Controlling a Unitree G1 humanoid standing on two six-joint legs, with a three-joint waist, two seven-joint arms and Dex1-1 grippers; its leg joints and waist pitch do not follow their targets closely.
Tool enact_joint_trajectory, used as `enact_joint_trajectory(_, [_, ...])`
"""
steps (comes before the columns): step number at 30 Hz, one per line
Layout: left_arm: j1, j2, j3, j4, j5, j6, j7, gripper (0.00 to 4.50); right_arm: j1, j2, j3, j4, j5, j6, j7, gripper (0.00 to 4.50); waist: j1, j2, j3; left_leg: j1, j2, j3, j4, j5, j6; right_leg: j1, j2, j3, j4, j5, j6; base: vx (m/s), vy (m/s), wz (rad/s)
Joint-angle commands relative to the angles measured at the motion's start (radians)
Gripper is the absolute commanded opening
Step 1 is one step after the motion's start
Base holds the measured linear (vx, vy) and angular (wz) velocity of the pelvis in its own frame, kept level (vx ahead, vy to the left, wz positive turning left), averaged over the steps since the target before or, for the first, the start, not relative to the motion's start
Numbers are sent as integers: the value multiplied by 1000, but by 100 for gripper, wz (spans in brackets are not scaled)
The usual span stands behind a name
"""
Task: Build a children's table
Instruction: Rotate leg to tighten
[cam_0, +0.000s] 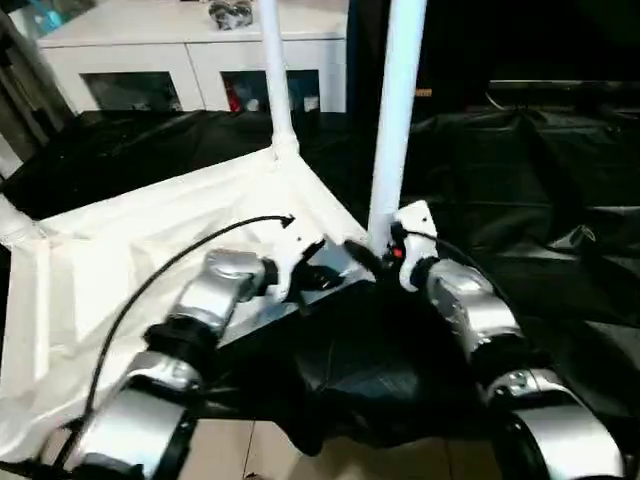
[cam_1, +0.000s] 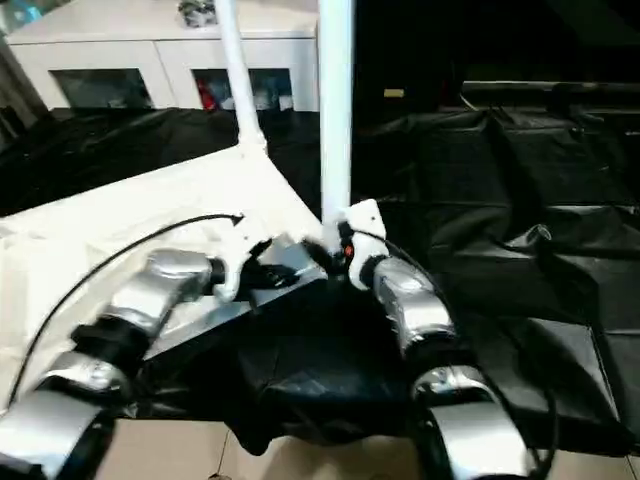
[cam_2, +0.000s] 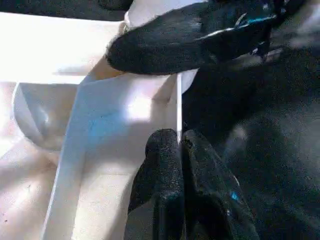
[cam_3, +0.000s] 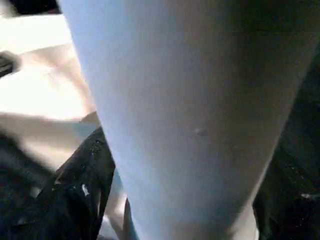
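The children's table top (cam_0: 130, 260) lies upside down on the black-draped work table (cam_0: 530, 180). One white leg (cam_0: 275, 80) stands upright in its far corner. A second leg (cam_0: 395, 120) stands in the near right corner. My left gripper (cam_0: 318, 262) is shut on the thin white rim (cam_2: 178, 100) of the top, close beside that near corner. My right gripper (cam_0: 375, 255) is at the base of the near leg (cam_3: 190, 115), which stands between its open fingers (cam_3: 75, 190).
A white cabinet (cam_0: 190, 60) with glass doors stands behind the work table. Crumpled black cloth covers the table to the right, and its front edge hangs over the pale floor (cam_0: 300, 460) between my forearms. A black cable (cam_0: 170, 270) runs along my left arm.
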Motion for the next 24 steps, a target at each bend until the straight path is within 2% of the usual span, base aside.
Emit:
enact_joint_trajectory(1, [-7,-9,-37,-48,-29,-39,-75,0,41,18,109,-17,12,28,193,358,11,-3,-63,1,18,-1,-52,-211,91,60,-47,29,-62,-55,-292,0,0,0])
enact_joint_trajectory(4, [-3,22,-43,-60,-38,-40,-137,0,72,-49,141,-82,32,51,359,358,16,-7,-61,3,21,0,-55,-236,96,60,-48,31,-64,-81,-291,0,0,0])
enact_joint_trajectory(5, [-2,29,-43,-64,-41,-39,-148,0,80,-65,148,-101,40,62,399,358,21,-7,-61,7,20,0,-53,-238,98,60,-45,31,-65,-88,-290,0,0,0])
enact_joint_trajectory(6, [-2,38,-44,-69,-43,-38,-165,0,90,-88,157,-127,51,82,453,358,26,-7,-59,5,22,0,-54,-239,98,58,-47,33,-65,-98,-289,0,0,0])
enact_joint_trajectory(9, [6,56,-49,-87,-51,-35,-212,0,107,-117,168,-169,69,118,526,358,36,-9,-59,7,23,-1,-57,-245,85,58,-50,34,-68,-137,-277,0,0,0])
enact_joint_trajectory(11, [7,58,-49,-90,-53,-31,-222,0,109,-124,169,-176,72,127,543,358,37,-8,-60,6,24,-1,-56,-234,80,56,-50,34,-66,-127,-277,0,0,0])
enact_joint_trajectory(12, [15,69,-53,-111,-63,-22,-254,0,113,-137,172,-188,74,149,575,338,39,-8,-62,7,24,-2,-56,-231,78,57,-50,34,-65,-119,-279,0,0,0])
enact_joint_trajectory(17, [24,81,-61,-126,-69,-13,-285,0,125,-150,183,-213,82,177,601,304,42,-8,-65,5,23,-1,-51,-195,90,56,-49,33,-58,-62,-291,0,0,0])
enact_joint_trajectory(24, [28,82,-64,-138,-67,0,-303,0,144,-156,193,-263,92,225,623,267,51,-9,-63,7,23,-1,-53,-208,72,56,-50,34,-63,-113,-271,0,0,0])
